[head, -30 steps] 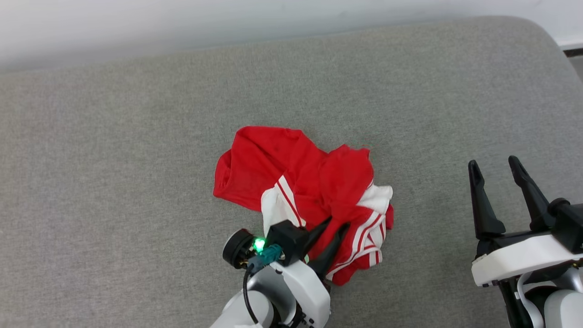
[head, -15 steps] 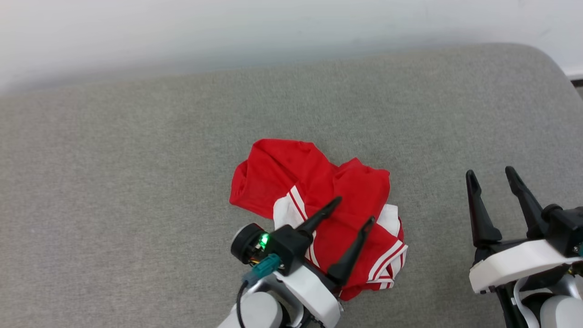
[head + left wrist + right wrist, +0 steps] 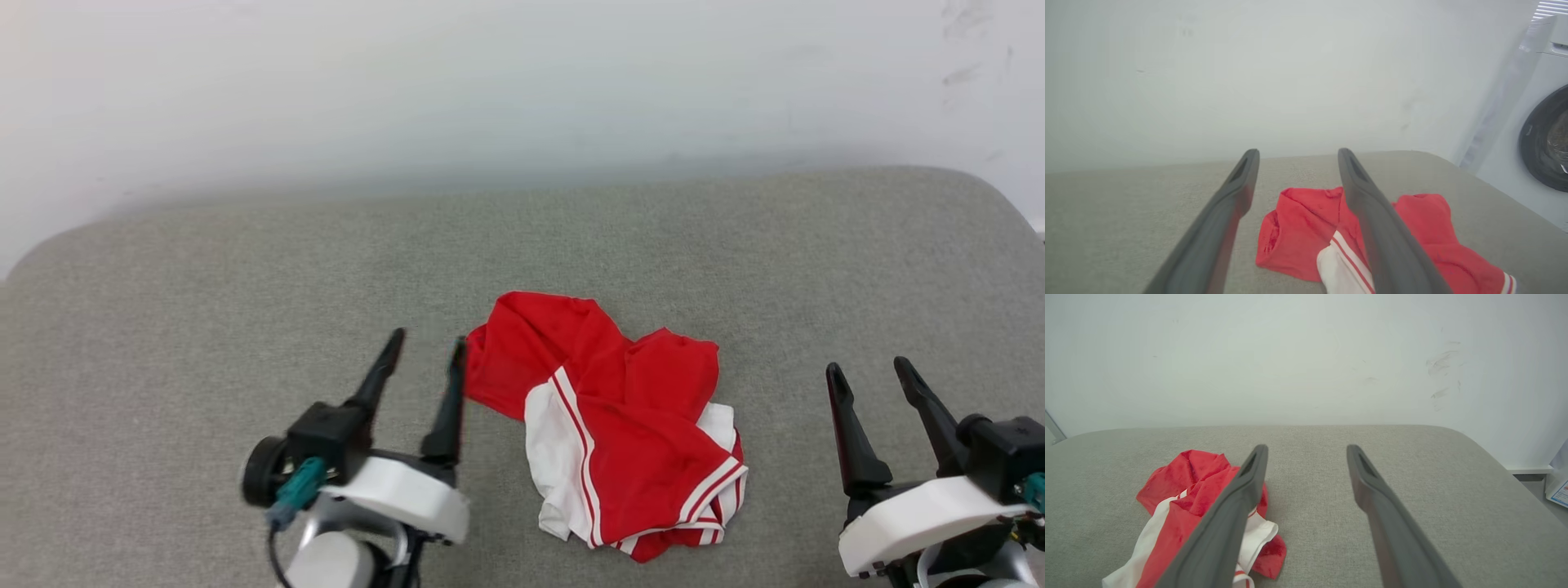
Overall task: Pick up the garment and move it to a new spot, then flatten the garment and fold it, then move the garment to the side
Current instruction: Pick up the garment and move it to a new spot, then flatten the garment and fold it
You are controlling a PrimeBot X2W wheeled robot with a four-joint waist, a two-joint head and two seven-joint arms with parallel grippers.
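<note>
— Where is the red shirt?
— Crumpled in a heap on the grey fabric surface, between the two tools, with its white sleeve ends and striped trim showing.
— Is either tool holding it?
— No. The left tool is just beside its left edge, fingers spread and empty. The right tool is well apart from it, also spread and empty.

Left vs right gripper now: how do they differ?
The left gripper stands close beside the shirt; the right gripper sits well clear of it. The left gripper's fingers lean rightward in the head view, the right gripper's leftward. Both are open and empty over the grey cushion.
</note>
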